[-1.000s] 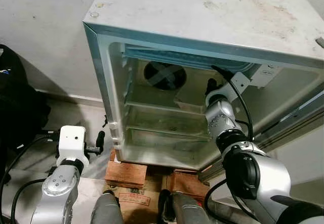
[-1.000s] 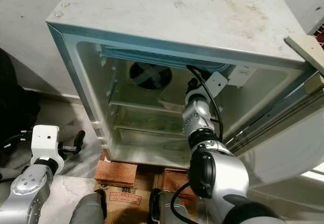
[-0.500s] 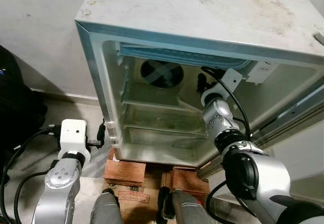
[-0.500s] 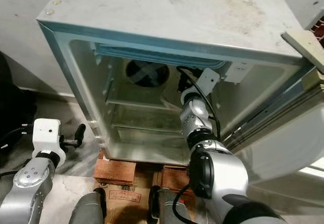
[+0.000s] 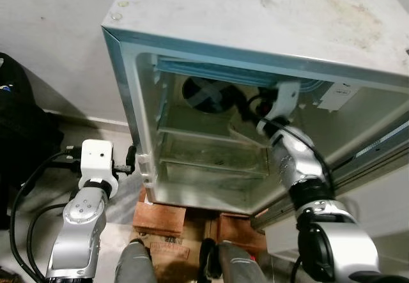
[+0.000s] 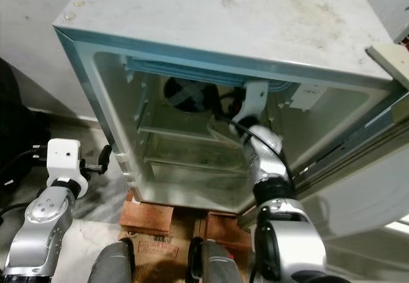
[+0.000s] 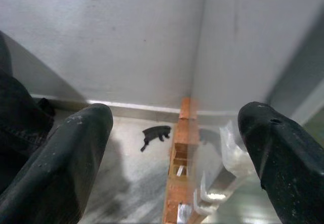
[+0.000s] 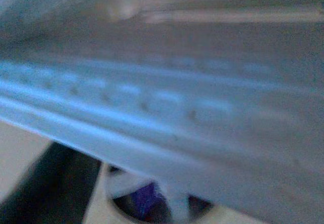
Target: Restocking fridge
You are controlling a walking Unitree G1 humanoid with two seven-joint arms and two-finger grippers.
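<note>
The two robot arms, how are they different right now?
The right arm reaches up inside the open fridge, near its top; the left arm hangs outside, low beside the fridge's wall. The left end effector is open, holding nothing; whether the right one is open cannot be told. Both arms are silver.

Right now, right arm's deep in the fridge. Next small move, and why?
Probably ease the right tool straight back out. It sits high inside the open fridge, near the round fan, with its cable close by. The shelves look bare, and what it holds cannot be made out.
</note>
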